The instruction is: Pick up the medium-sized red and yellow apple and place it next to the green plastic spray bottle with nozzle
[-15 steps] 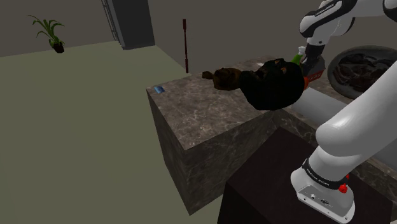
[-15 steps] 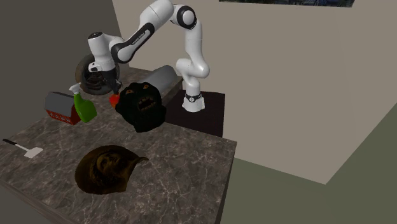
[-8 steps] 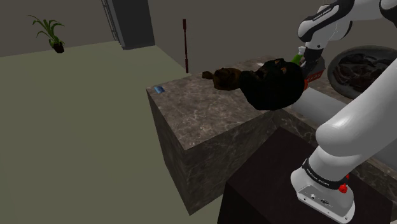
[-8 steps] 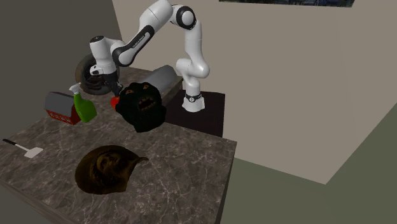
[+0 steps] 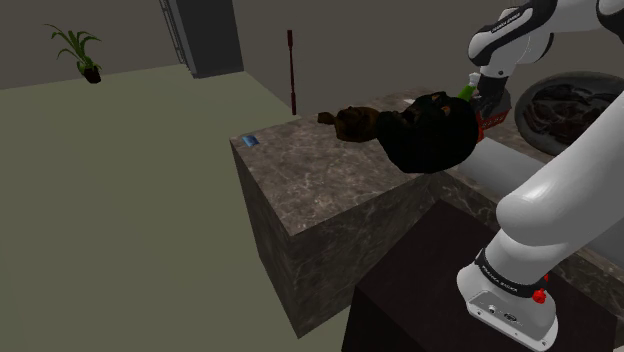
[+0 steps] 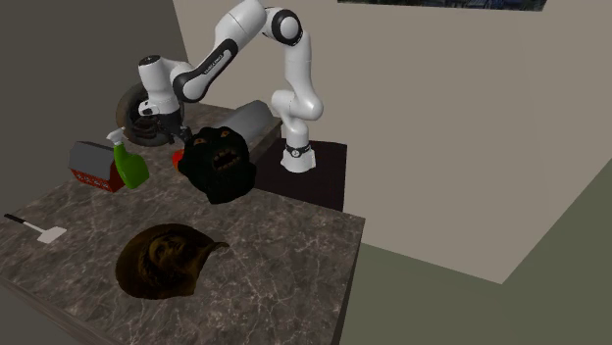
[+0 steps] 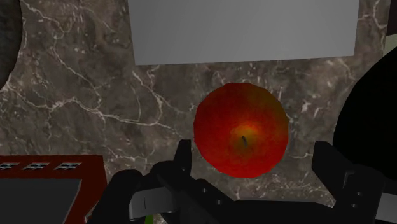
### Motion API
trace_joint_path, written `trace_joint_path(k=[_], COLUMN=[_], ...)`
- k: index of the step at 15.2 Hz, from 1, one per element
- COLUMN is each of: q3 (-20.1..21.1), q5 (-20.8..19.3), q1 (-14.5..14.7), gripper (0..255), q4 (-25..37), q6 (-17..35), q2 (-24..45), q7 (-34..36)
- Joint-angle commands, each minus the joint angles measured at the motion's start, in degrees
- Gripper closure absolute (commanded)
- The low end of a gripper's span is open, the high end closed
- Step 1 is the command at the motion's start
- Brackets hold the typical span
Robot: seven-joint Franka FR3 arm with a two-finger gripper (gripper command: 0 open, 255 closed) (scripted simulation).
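Observation:
The red apple (image 7: 240, 129), yellow around its stem, rests on the dark marble counter (image 7: 95, 95). My gripper (image 7: 254, 159) hangs just above it, open. The fingers (image 7: 183, 156) stand apart on either side of the apple, and the wider gap is on the far finger's side. In the second exterior view the apple (image 6: 178, 155) shows as a red spot under the black hand (image 6: 173, 135), a short way to the right of the green spray bottle (image 6: 128, 163). In the shoulder view the hand (image 5: 488, 98) is down behind a black bulky object, with a bit of the green bottle (image 5: 466, 92) beside it.
A bulky black object (image 6: 218, 162) stands right beside the apple. A red box (image 6: 93, 165) sits behind the bottle, and a grey block (image 6: 250, 122) lies toward the arm's stand. A brown heap (image 6: 162, 257) and a small spatula (image 6: 39, 229) lie nearer the counter's front.
The hand shifted slightly downward between one second and half a second ago. Since then the arm, apple and bottle have stayed where they were.

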Motion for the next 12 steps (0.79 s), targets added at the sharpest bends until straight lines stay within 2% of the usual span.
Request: trace_joint_path(k=[1,5,12], q3=[0.0,0.8,0.8], q5=[0.0,-1.0,-1.0], q1=[0.0,0.3,0.3], gripper=[0,0,0], q4=[0.0,4.8,4.8], q6=[0.0,-7.4,-7.4], q2=[0.0,-2.8,-2.8], q7=[0.0,0.9,0.9])
